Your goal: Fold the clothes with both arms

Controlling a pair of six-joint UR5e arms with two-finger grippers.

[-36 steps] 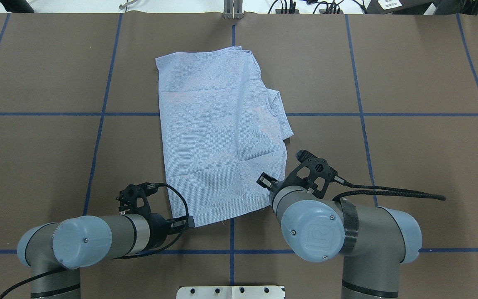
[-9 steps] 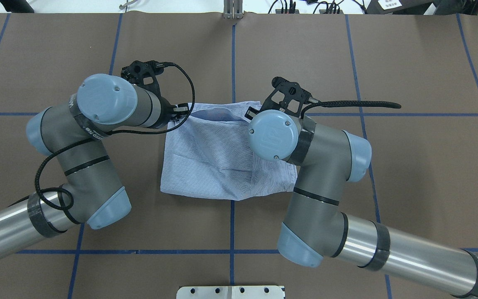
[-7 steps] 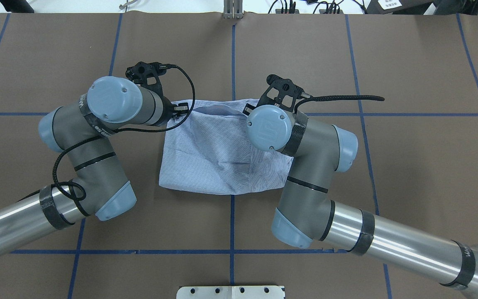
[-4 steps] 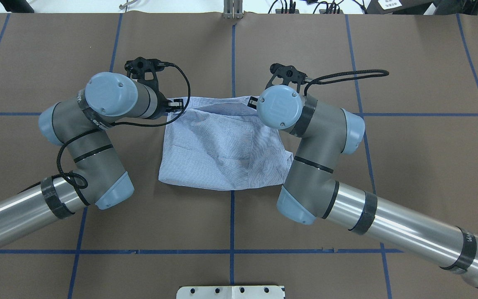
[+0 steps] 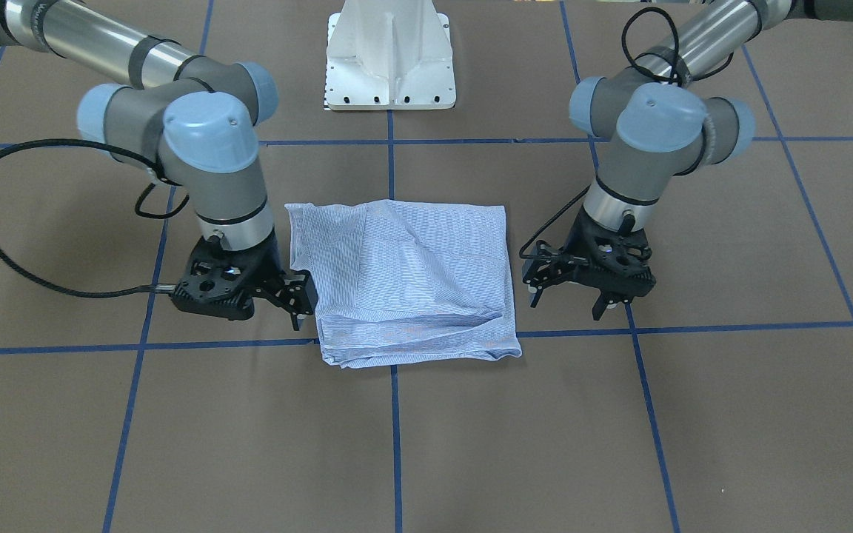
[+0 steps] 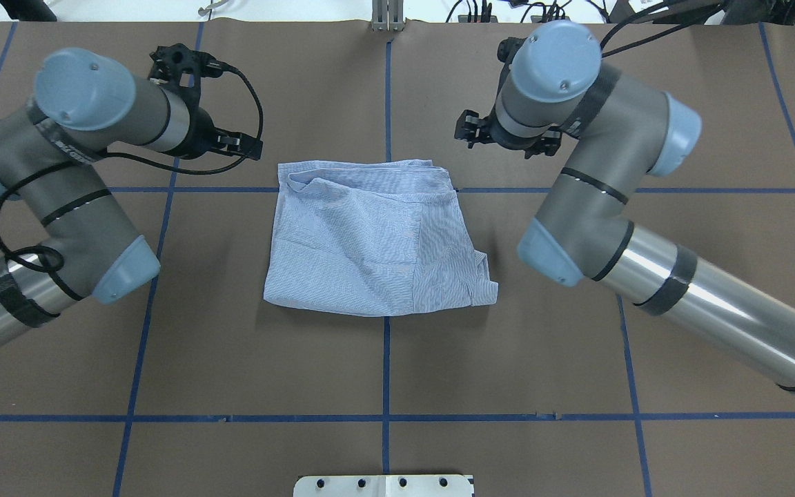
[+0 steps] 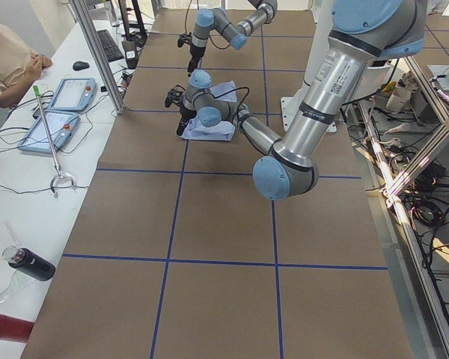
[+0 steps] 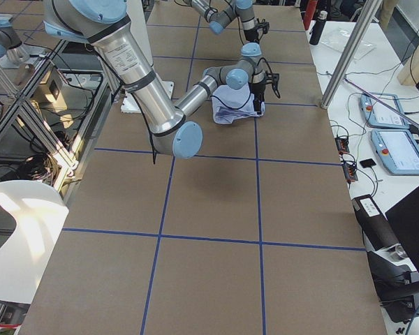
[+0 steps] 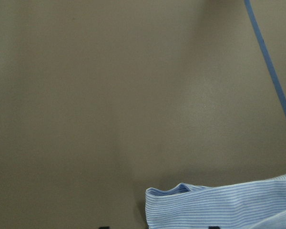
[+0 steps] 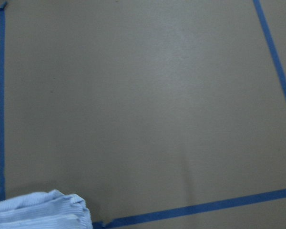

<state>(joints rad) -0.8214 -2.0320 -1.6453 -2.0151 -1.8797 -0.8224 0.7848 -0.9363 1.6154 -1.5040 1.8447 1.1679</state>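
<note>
Shirt [image 6: 377, 241] sits just above centre in the overhead view. It is folded into a rough square and lies flat on the brown table [image 6: 266, 359]. Its far edge runs along a horizontal blue tape line [image 6: 646, 189], and a vertical line passes under it. The cloth is creased, with a diagonal ridge across the top layer. From the front-facing camera the edge nearer the bottom of the frame shows stacked layers.

Left gripper [image 5: 567, 302] is right of the shirt in the front-facing view. It points down at the table, close to the cloth but clear of it. Its jaws are spread wide with nothing between them.

Right gripper [image 5: 300, 307] is left of the shirt in the same view, low, just beside the cloth's side edge. Whether it touches is not clear. In the overhead view its jaws look parted and hold nothing.

The left wrist camera shows bare table, with a striped folded edge at the lower right. The right wrist camera shows bare table and tape, with a bunched striped corner at the lower left.

White pedestal base [image 5: 391, 55] stands at top centre of the front-facing view. A seated person [image 7: 7, 60] is in the upper left of the exterior left view.
</note>
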